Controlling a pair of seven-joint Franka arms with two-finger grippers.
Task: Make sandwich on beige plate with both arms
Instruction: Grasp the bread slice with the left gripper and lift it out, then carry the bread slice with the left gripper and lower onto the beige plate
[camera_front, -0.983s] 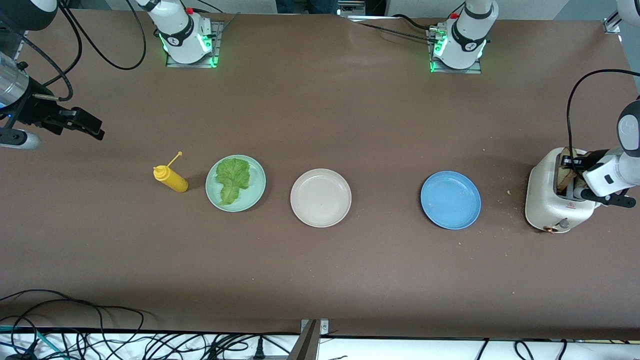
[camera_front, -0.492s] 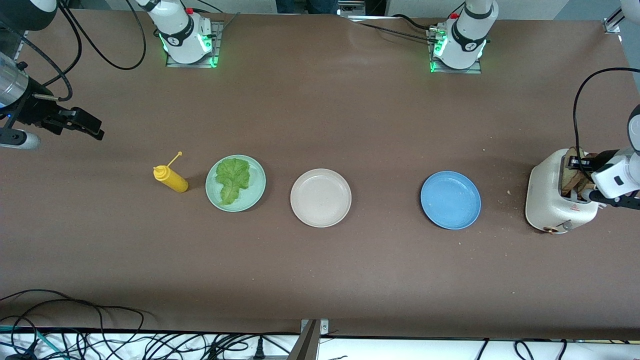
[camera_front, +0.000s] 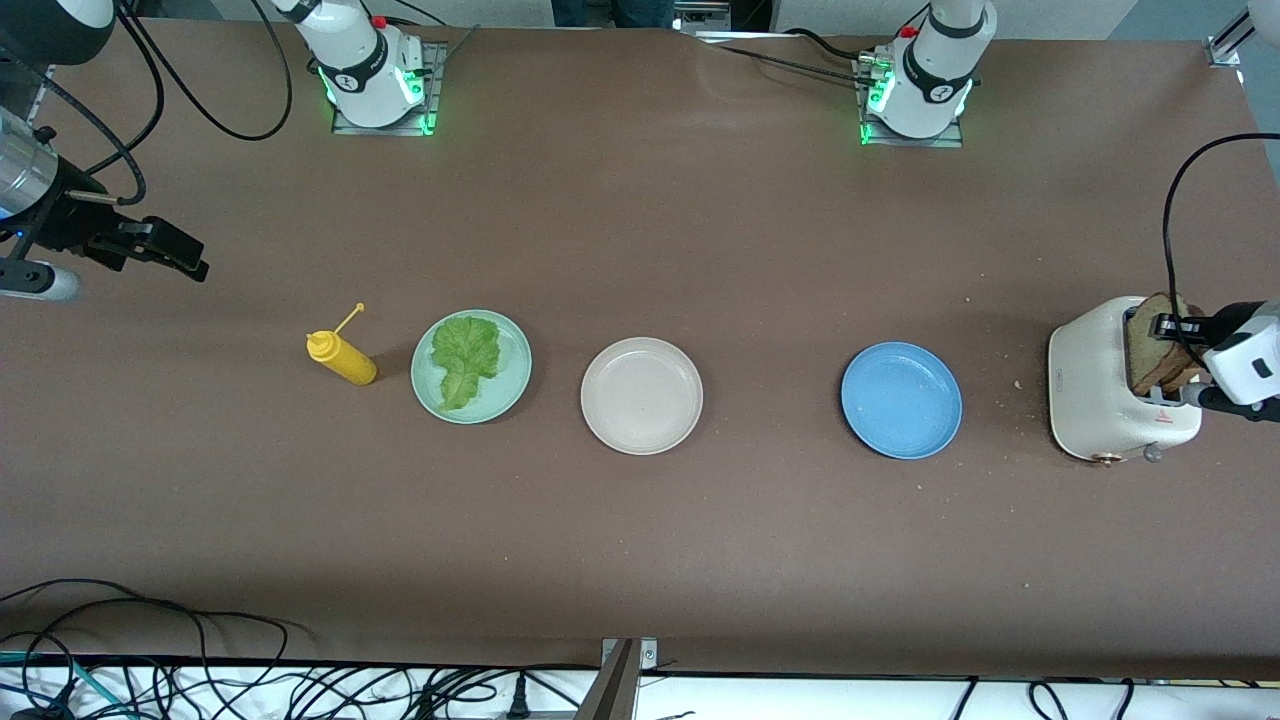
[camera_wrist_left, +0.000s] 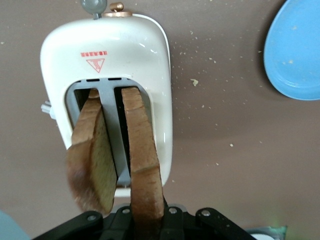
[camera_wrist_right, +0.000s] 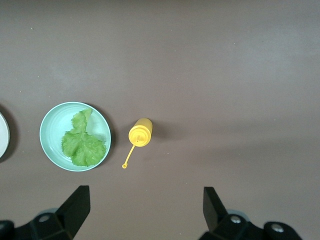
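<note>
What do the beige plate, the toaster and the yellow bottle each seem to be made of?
Beige plate: probably matte plastic or composite, with a dull speckled surface.
Toaster: glossy cream shell, plastic or enamelled metal; highlights show.
Yellow bottle: likely soft squeeze plastic, smooth and opaque.

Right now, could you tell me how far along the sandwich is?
Nothing is assembled yet: the beige plate is bare. In hand: the left gripper is shut on a bread slice over the toaster, where a second slice sits. The lettuce lies on the mint plate. The right gripper waits open.
</note>
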